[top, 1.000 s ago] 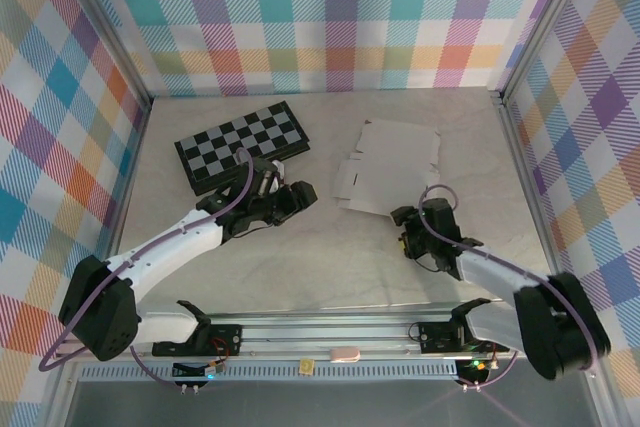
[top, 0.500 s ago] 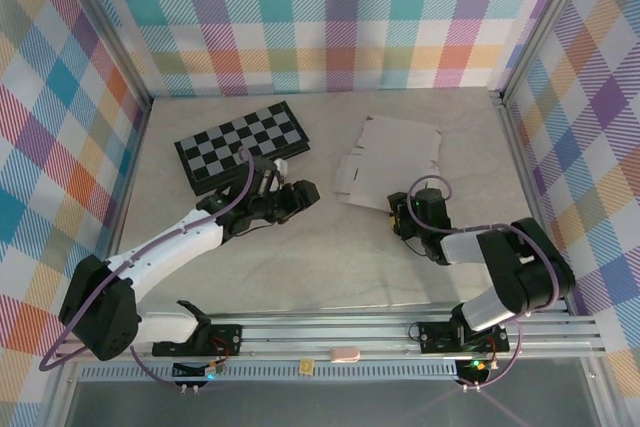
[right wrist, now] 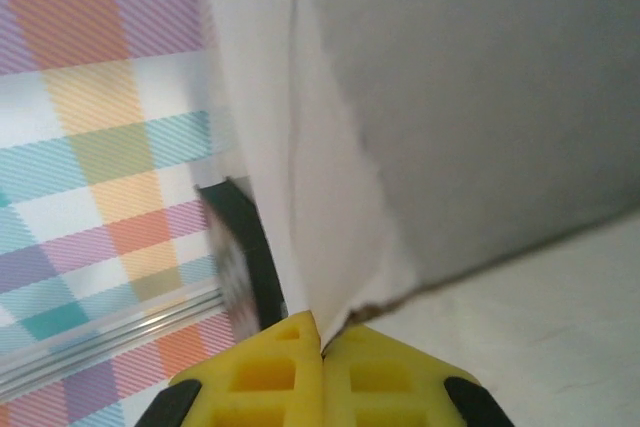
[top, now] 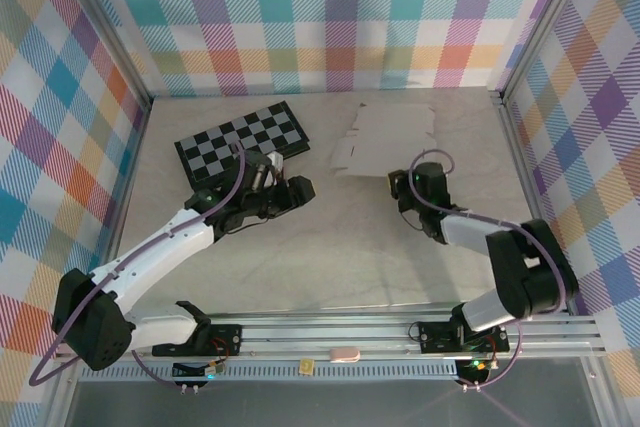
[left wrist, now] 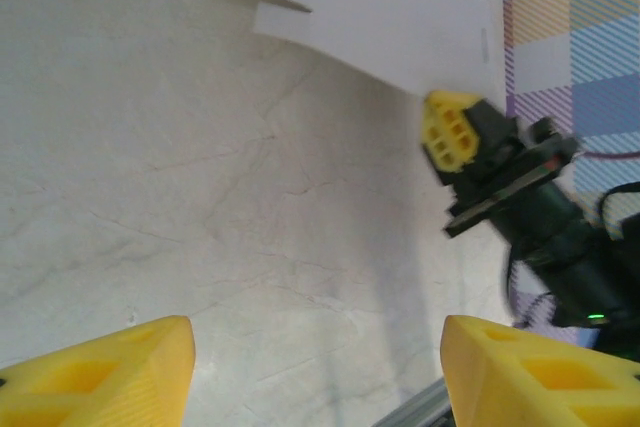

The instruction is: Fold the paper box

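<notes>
Plaid walls (top: 330,17) enclose a pale marbled table (top: 330,257). The box (top: 390,137) sits far, right of centre. Its near edge is pinched in the closed right gripper (top: 395,181) just in front of it. Its long axis runs left-right, with the flaps (top: 347,159) pointing left. The left gripper (top: 303,190) gapes wide and empty to the box's left, beside the board (top: 240,142).

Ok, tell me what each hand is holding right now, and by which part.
The right hand is pinched shut on the paper box, at a corner of its near edge. The left hand is open and holds nothing.
</notes>
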